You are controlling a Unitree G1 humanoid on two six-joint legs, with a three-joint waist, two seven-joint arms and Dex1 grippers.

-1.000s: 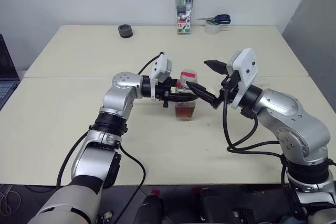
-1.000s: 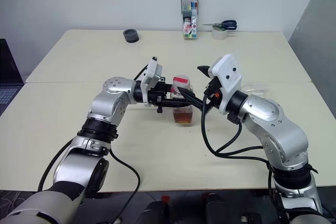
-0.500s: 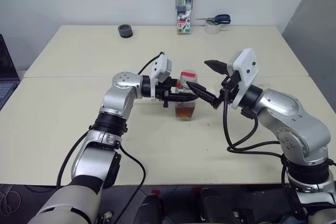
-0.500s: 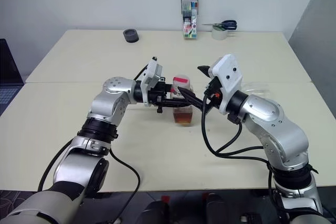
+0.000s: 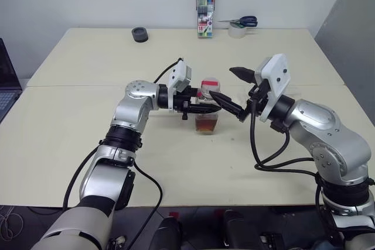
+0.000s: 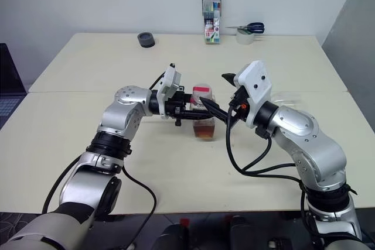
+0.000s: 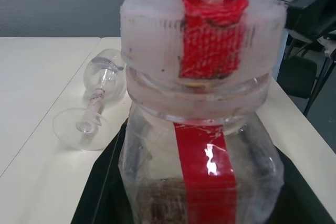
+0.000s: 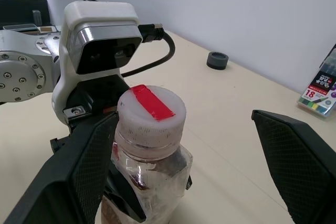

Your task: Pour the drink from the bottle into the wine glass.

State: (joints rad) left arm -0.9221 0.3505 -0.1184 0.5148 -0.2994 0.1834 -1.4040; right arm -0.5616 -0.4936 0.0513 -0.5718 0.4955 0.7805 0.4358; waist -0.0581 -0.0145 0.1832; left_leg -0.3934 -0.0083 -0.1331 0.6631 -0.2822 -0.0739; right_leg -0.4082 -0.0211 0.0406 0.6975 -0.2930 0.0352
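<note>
The bottle (image 5: 206,108) stands upright at the table's middle, its red-and-white cap (image 5: 209,84) on. The reddish-brown drink (image 5: 206,123) fills its lower part. My left gripper (image 5: 198,109) reaches in from the left and is shut on the bottle's body. My right gripper (image 5: 221,82) is open just right of the cap; in the right wrist view one finger (image 8: 86,166) lies close beside the bottle and the other (image 8: 294,161) stands well away. The wine glass (image 7: 97,100) lies on its side on the table beyond the bottle, in the left wrist view.
A marker-pen case (image 5: 205,4) stands at the table's far edge, with scissors on a tape roll (image 5: 238,26) to its right. A small black roll (image 5: 139,34) sits far left of the case. A laptop (image 5: 6,86) is at the left edge.
</note>
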